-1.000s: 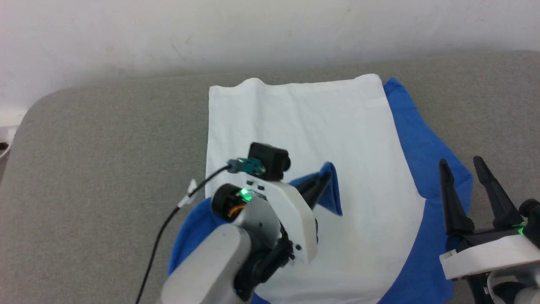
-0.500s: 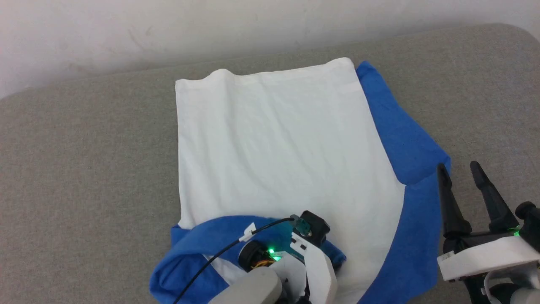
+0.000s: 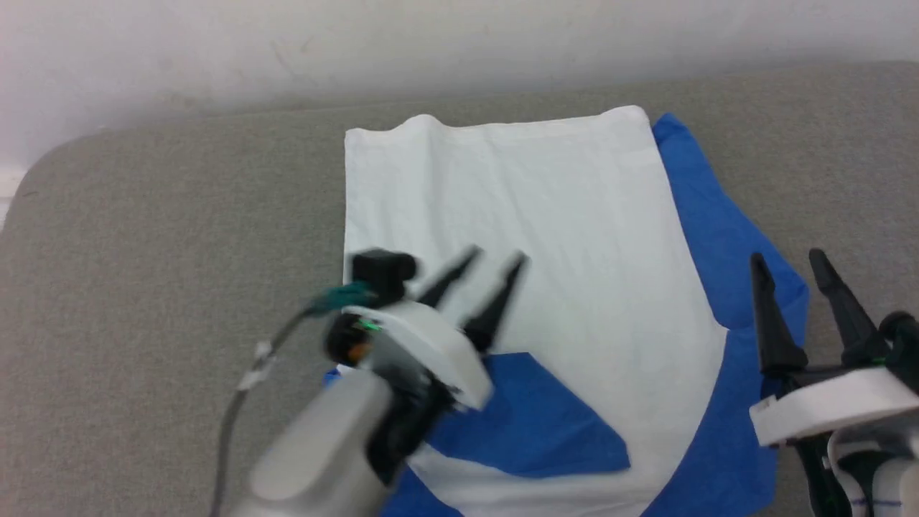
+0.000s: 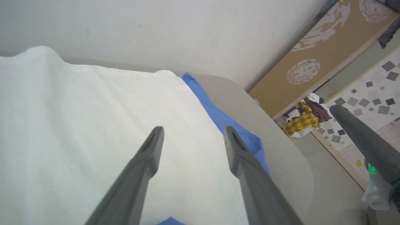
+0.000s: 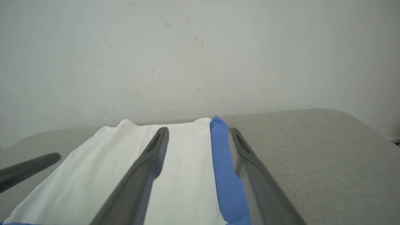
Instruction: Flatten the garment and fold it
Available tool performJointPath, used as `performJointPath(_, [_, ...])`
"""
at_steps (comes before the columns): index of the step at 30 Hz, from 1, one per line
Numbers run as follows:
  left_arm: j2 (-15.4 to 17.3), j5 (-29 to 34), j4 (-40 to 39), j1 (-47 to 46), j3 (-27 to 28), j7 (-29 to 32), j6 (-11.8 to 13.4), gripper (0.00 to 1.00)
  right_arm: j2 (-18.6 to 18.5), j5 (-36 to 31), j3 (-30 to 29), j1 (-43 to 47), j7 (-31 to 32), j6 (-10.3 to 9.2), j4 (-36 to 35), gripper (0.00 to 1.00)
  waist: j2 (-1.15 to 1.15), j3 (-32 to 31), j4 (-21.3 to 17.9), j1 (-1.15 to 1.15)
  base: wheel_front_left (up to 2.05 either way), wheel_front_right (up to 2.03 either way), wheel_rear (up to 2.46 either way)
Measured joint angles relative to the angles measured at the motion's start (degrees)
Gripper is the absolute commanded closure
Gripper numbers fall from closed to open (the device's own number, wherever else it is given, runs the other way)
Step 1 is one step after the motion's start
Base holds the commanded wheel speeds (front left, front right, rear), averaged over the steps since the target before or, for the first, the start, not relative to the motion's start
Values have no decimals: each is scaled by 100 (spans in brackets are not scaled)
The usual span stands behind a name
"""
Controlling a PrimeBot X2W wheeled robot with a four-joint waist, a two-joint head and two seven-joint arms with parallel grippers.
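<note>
Grey worktop, white wall behind. On it garment flat, left sleeve folded over body. Above, left hand apart, empty; right hand too. Best: pinch right sleeve edge, fold inward smoothly.

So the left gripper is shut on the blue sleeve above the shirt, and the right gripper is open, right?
Not quite. The left gripper is open and empty above the garment, as the left wrist view shows; the blue sleeve lies flat on it. The right gripper is open.
</note>
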Motion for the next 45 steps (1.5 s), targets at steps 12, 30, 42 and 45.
performJointPath(12, [1355, 900, -659, 542, 1796, -1532, 810, 0, -480, 46, -599, -2187, 704, -1, 1740, 0, 0, 495, 246, 1, 0, 0, 0])
performJointPath(30, [377, 2503, -1480, 767, 3384, -1537, 16, 0, -1084, -212, -1191, -5248, 2490, 0, 4490, 0, 0, 2075, 828, 1, 0, 0, 0])
performJointPath(42, [-59, 2955, -1313, 626, 3907, -1537, -414, 0, -1170, -843, -1403, -5706, 3296, 1, 4719, 100, 1, 2432, 1071, 0, 0, 0, 0])
performJointPath(45, [-96, 3004, -1257, 649, 3994, -1537, -466, 0, -1144, -822, -1455, -5608, 3232, 1, 4699, 100, 1, 2347, 1037, 0, 0, 0, 0])
